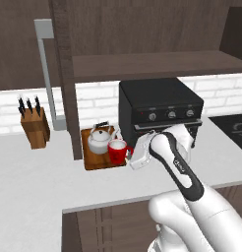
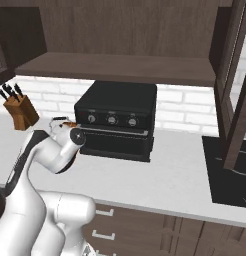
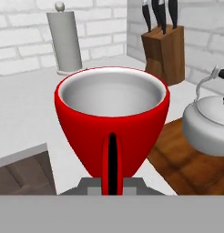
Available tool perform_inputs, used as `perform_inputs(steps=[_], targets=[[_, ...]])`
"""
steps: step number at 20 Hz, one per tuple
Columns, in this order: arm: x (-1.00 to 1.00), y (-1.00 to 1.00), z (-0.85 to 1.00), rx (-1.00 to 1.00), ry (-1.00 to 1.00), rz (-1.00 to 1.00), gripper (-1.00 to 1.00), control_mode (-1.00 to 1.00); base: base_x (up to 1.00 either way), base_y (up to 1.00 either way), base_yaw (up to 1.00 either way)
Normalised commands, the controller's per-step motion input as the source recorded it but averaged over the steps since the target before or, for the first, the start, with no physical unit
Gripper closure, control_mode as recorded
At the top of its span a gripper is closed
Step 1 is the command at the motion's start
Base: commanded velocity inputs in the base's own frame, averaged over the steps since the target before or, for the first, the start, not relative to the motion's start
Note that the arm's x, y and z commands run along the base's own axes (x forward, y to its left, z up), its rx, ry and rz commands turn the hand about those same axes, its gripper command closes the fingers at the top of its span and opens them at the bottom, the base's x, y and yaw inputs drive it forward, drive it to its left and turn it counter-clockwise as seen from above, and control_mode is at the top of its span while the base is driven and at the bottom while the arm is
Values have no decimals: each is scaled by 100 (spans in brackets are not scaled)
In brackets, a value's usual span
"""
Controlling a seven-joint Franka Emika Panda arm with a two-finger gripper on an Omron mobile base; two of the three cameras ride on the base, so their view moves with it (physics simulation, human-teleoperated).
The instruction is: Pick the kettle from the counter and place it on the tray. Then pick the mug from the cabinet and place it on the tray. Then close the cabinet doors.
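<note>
Step in hand: placing the small bright red mug on the flat reddish-brown wooden tray; the squat white-grey kettle already sits on that tray, centre-left of the left base view.
Gripper: the two-finger gripper is pinched narrow on the mug's side handle, which rises from the bottom centre of the hand view; the mug stands upright there.
Doing it well: by my judgement, lower it straight down, mouth level, onto the bare board right of the kettle, and let go only once the base rests flat; whether it already touches the tray I cannot tell.
Risk: the kettle is just beside the mug; a sideways drift could nudge it.
Surface: broad white-grey counter, with a wooden knife block at left, a grey paper-towel holder at upper left of the hand view, and a black countertop oven right of the tray.
Room: white brick wall; dark brown wall cabinet shelf above, its glassy door hanging open at the right edge of the right base view.
</note>
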Motion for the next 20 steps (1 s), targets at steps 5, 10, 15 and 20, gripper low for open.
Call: perform_inputs(steps=[5, 10, 15, 20], targets=[[46, 1, -24, 0, 0, 0, 100, -100, 0, 0, 0], [36, 4, -31, 0, 0, 0, 100, -100, 0, 0, 0], [23, 1, -21, 0, 0, 0, 100, -100, 0, 0, 0], [17, 0, -18, 0, 0, 0, 100, -100, 0, 0, 0]])
